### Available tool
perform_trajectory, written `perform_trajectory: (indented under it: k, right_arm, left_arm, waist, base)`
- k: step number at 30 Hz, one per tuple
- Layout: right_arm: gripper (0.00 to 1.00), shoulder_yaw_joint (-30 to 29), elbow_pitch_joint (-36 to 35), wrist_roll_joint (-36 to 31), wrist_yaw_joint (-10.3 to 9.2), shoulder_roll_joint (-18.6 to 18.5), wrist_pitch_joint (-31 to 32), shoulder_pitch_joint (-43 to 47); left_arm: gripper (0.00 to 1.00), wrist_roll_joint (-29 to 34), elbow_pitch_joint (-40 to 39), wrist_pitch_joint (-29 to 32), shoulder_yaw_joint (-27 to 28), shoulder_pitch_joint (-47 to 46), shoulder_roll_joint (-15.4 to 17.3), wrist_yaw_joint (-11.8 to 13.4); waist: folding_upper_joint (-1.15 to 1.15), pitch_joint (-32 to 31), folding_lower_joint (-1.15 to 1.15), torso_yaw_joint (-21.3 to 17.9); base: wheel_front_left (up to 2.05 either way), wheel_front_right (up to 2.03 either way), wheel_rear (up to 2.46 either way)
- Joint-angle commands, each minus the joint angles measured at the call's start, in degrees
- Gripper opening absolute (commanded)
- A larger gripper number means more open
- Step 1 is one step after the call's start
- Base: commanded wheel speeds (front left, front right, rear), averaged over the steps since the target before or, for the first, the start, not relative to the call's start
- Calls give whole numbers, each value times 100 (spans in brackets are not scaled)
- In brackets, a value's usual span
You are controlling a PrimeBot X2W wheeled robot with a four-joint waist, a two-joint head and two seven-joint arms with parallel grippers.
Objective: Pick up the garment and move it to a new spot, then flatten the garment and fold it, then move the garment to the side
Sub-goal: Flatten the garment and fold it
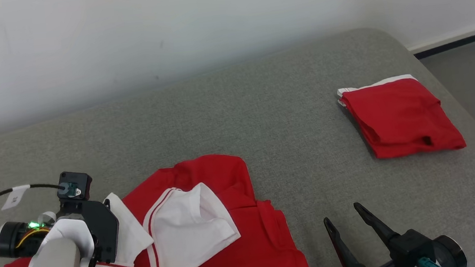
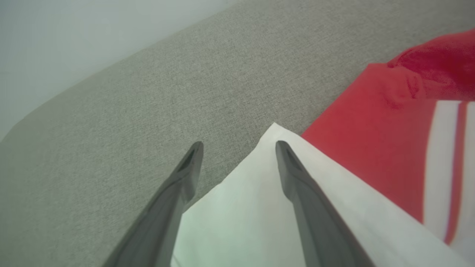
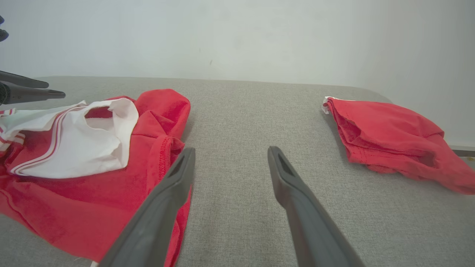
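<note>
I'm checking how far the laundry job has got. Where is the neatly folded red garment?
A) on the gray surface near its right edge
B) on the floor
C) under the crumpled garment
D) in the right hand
A: the folded red garment lies on the gray surface near its right edge, apart from the crumpled garment, and the right hand is open and empty.

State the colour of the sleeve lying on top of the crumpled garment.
The sleeve is white with red stripes along its edge; clearest in the head view.
</note>
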Motion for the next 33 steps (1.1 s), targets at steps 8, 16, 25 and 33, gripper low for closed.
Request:
perform_trajectory:
  k: [8, 16, 25, 33]
  right_arm:
    - [100, -11, 35, -52, -14, 66, -99, -107]
    - [100, 70, 60, -52, -14, 65, -76, -128]
    - [100, 158, -4, 10, -14, -91, -40, -191]
    - [100, 100, -48, -13, -14, -90, -21, -141]
  left_arm:
    - [100, 148, 556, 345, -258, -396, 109, -90]
    - [100, -33, 811, 340, -248, -441, 22, -143]
    - [100, -267, 1056, 114, -123, -478, 37, -143]
    - [0, -291, 1329, 293, -294, -484, 73, -234]
  waist:
    - [-1, 395, -1, -313]
    - [-1, 370, -1, -286]
    - [-1, 486, -1, -425]
    - [-1, 540, -1, -378]
  base:
    - [0, 0, 0]
    - [0, 0, 0]
    - [0, 0, 0]
    - [0, 0, 0]
